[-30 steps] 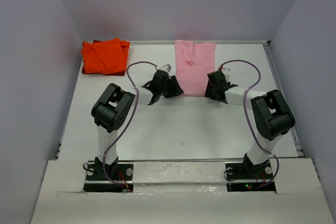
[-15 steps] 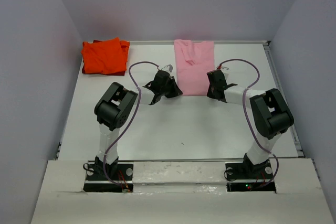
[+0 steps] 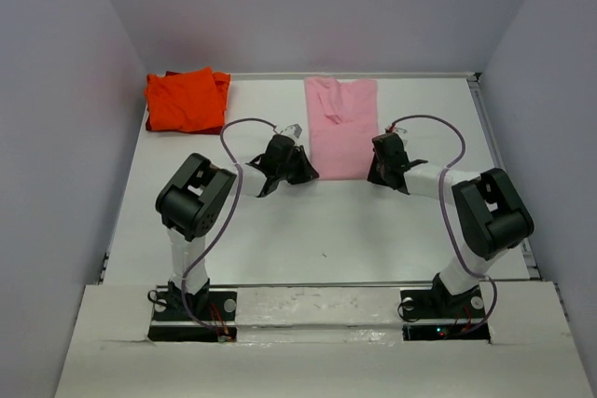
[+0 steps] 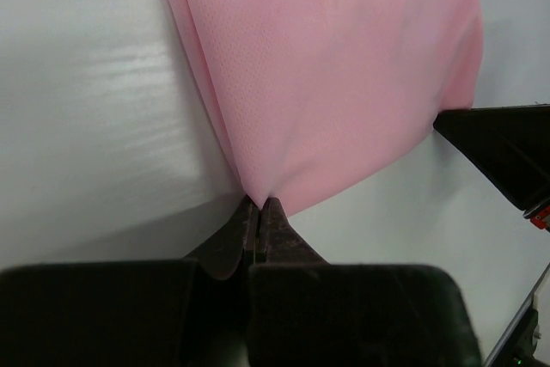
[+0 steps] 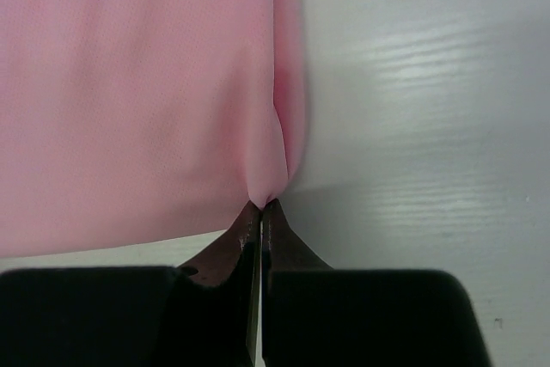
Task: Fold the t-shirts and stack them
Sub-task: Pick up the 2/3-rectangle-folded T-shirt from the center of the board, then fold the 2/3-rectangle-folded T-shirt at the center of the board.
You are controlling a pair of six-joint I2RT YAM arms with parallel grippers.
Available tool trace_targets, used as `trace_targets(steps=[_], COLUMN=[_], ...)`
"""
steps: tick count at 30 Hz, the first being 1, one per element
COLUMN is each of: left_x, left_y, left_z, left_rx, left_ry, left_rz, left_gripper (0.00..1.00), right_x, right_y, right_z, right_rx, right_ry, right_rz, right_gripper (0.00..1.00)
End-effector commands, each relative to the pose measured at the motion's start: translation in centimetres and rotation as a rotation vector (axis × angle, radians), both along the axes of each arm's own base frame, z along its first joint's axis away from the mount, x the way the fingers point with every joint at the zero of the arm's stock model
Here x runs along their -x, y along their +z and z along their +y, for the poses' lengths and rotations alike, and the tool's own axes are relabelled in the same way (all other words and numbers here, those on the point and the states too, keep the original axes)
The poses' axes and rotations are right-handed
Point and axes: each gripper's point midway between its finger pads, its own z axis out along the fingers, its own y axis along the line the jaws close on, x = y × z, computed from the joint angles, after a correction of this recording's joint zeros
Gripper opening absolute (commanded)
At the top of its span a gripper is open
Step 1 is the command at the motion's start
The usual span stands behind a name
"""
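Where the light pink t-shirt [image 3: 341, 128] lies on the table [image 3: 326, 221], it is found spread flat at the far middle. It forms a long narrow panel running from the far edge toward the arms.

Its near left corner is pinched by the left gripper [image 4: 259, 205]. The jaws are seen pressed together with only a point of cloth between them, and the fabric is drawn into a small peak there. Its near right corner is gripped in the same manner by the right gripper [image 5: 260, 205], with the jaws closed tight on the hem and a soft crease rising from the pinch. Both grippers are held low, close to the table surface, one at each end of the garment's near edge. In the left wrist view, a dark part of the right arm is noted beyond the shirt's other near corner.

The bright orange-red t-shirt [image 3: 187, 100] is recorded in the far left corner of the table, folded into a rough square. It is well apart from the pink one and from both grippers, and is touched by neither arm.
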Motion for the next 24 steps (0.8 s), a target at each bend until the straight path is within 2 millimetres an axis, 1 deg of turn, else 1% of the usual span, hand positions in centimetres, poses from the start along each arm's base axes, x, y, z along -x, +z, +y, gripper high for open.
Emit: trace_targets(steps=[1,2,3,4,5,6,7,8,9,10,11,12,13,14,16,17,18,19,20,21,24], left_x=[2.9,4.1,4.8,5.8,6.5,7.0,8.4,8.9,9.6,10.3,11.4,12.1,12.4,13.7,14.8,15.0,16.0,16.2,16.6,16.8,16.0], left_y=[-0.2,-1.1,-1.1,-1.0,-1.0,-0.1,-0.8,-0.7,-0.6,0.3,-0.4,-0.3,0.9,0.5,1.1,2.5,2.4,3.8,4.1,5.0,7.0], left_z=[2.1,2.8,2.9,3.5,3.6,3.4,3.9,4.0,4.0,3.5,4.0,4.1,3.9,4.1,4.2,4.1,4.3,4.4,4.5,4.9,5.5], left_rx=[-0.043,-0.051,-0.049,-0.046,-0.042,-0.024,-0.032,-0.027,-0.019,-0.001,-0.013,-0.009,0.017,0.008,0.031,0.063,0.068,0.098,0.101,0.103,0.085], left_ry=[-0.004,-0.002,-0.005,-0.006,-0.010,-0.017,-0.022,-0.025,-0.025,-0.043,-0.042,-0.043,-0.042,-0.052,-0.050,-0.043,-0.051,-0.038,-0.039,-0.032,-0.002], left_rz=[0.015,0.039,0.039,0.039,0.040,0.019,0.040,0.040,0.040,0.019,0.036,0.036,0.015,0.022,0.018,-0.003,0.003,-0.019,-0.023,-0.033,-0.093], left_gripper=[0.00,0.00,0.00,0.00,0.00,0.00,0.00,0.00,0.00,0.00,0.00,0.00,0.00,0.00,0.00,0.00,0.00,0.00,0.00,0.00,0.00], right_x=[3.3,4.0,4.6,5.9,6.6,7.4,8.6,9.5,10.7,11.4,12.1,13.4,14.2,16.0,17.4,18.1,18.9,18.9,19.2,19.1,19.0], right_y=[-0.7,-0.2,-0.3,-1.0,-1.1,-0.3,-0.5,-0.5,0.3,0.5,0.7,1.0,1.2,0.8,1.5,2.7,2.7,4.0,4.2,4.9,5.8], right_z=[1.4,2.4,2.6,2.5,2.8,4.1,4.5,4.9,6.3,6.6,7.0,7.0,7.3,7.6,7.9,8.5,8.0,8.0,7.7,7.7,6.7], right_rx=[-0.051,-0.069,-0.073,-0.071,-0.077,-0.114,-0.120,-0.120,-0.134,-0.142,-0.148,-0.153,-0.177,-0.164,-0.177,-0.208,-0.196,-0.223,-0.217,-0.218,-0.181], right_ry=[0.055,0.087,0.096,0.105,0.111,0.142,0.158,0.164,0.205,0.196,0.201,0.208,0.201,0.229,0.232,0.241,0.236,0.223,0.230,0.232,0.222], right_rz=[0.054,0.045,0.050,0.070,0.074,0.061,0.073,0.080,0.061,0.055,0.054,0.057,0.057,0.070,0.061,0.033,0.045,0.011,0.012,-0.001,-0.023], right_gripper=[0.00,0.00,0.00,0.00,0.00,0.00,0.00,0.00,0.00,0.00,0.00,0.00,0.00,0.00,0.00,0.00,0.00,0.00,0.00,0.00,0.00])
